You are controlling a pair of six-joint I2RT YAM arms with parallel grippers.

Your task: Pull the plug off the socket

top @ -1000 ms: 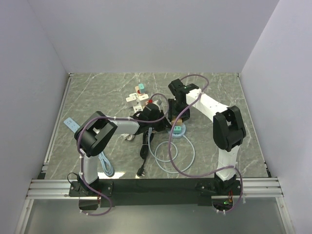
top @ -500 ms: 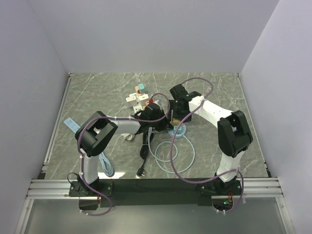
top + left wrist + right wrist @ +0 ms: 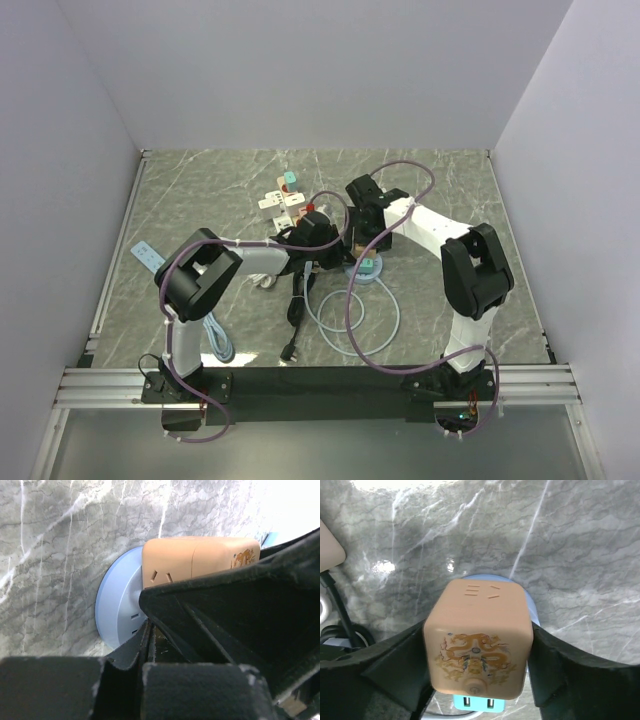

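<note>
Plug (image 3: 477, 650) sits on socket (image 3: 117, 610), flanked by right end effector (image 3: 478, 630).

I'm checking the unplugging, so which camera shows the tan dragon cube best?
Right wrist: the tan cube fills the frame, dragon face clear. Left wrist shows one side behind black jaws; top view barely shows it.

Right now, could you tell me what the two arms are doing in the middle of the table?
They are unplugging the tan cube adapter from the round blue socket base. The right gripper brackets the adapter closely, though a firm grip cannot be confirmed. The left gripper is shut, its tip at the base's edge. The adapter still sits on the base.
</note>
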